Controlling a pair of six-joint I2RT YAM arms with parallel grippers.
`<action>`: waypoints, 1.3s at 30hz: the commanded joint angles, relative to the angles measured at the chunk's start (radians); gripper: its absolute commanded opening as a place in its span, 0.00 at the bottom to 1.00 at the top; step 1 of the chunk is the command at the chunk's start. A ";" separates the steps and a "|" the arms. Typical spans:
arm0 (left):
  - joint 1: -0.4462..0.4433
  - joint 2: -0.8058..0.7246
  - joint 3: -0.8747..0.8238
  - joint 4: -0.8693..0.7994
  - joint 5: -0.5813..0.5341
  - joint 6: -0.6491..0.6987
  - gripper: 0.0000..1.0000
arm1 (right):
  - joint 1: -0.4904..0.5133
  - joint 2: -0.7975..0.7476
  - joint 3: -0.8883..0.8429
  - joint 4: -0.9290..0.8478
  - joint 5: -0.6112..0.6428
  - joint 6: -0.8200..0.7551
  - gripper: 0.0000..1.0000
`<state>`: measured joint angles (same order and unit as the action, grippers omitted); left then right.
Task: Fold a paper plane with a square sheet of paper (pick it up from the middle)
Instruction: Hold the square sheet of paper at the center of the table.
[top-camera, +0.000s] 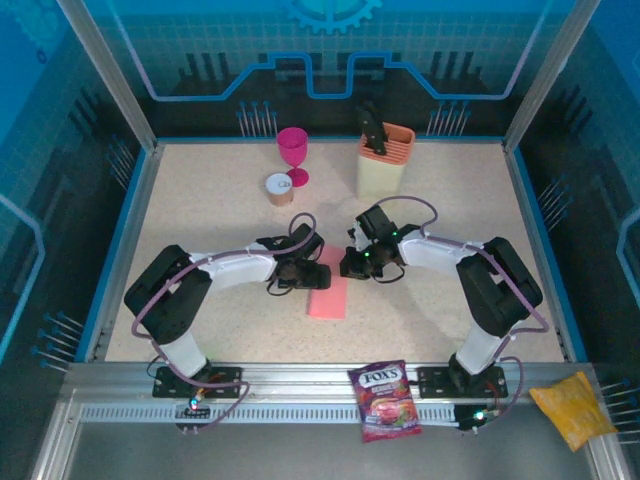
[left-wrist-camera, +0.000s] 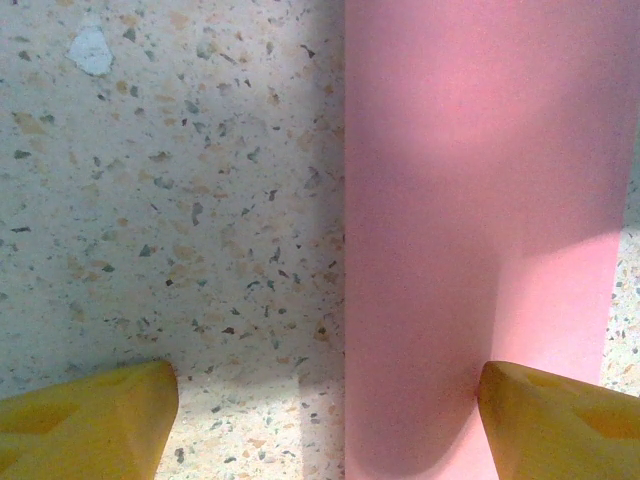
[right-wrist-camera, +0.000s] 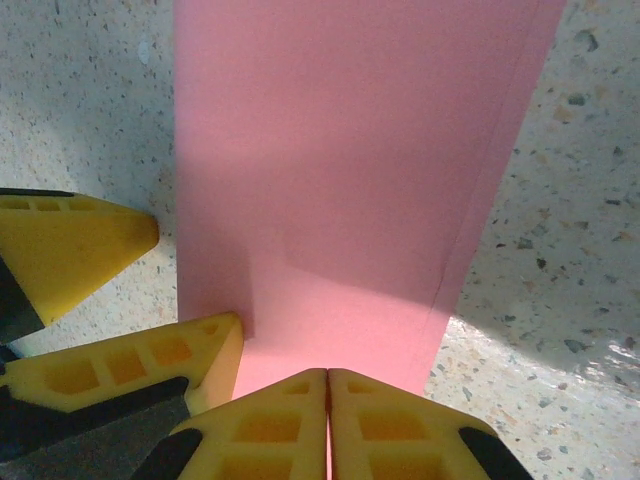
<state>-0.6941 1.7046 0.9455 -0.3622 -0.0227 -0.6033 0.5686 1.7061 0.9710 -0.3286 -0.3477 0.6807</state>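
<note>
The square sheet of paper (top-camera: 328, 298) lies flat in the middle of the worktop (top-camera: 200, 220), folded into a narrow pink rectangle, with no paper plane formed yet. Its far end sits between the two end effectors.

The right end effector (right-wrist-camera: 328, 400) is clenched, with its yellow tips meeting over the sheet (right-wrist-camera: 350, 150). I cannot tell whether a layer is caught between them or whether they only press on it. The left end effector (left-wrist-camera: 325, 425) is released and spread wide, grasping nothing. It straddles the sheet's long left edge (left-wrist-camera: 470, 200), one finger over the pink and the other over bare worktop.

**What could go wrong**
- **Sheet sliding:** The paper is thin and the speckled worktop looks smooth. A sideways push from either arm would probably slide the whole sheet rather than crease it.
- **Crooked folds:** The right wrist view shows a second layer's edge running slightly off the top layer along the right side. Pressing that offset in would likely make every later fold crooked.
- **Buckling:** If the left end effector (top-camera: 305, 276) closes where it is, it could buckle the edge instead of lifting it cleanly.
- **Collision:** The right end effector (top-camera: 355, 265) is close to the left one, whose fingers (right-wrist-camera: 80, 240) show just beside the right's own tips. A small misjudged move could knock them together.
</note>
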 joint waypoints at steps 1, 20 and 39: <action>-0.020 0.051 -0.010 0.031 0.064 -0.019 0.81 | 0.001 0.003 0.016 -0.016 0.007 0.010 0.09; -0.020 0.058 -0.016 0.042 0.069 -0.051 0.80 | 0.013 0.038 0.026 0.004 -0.027 0.008 0.09; -0.022 0.059 -0.019 0.040 0.064 -0.046 0.80 | 0.054 0.088 0.044 0.020 -0.038 0.017 0.09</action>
<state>-0.6949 1.7077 0.9455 -0.3614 -0.0307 -0.6300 0.6025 1.7653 0.9966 -0.3119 -0.3744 0.6838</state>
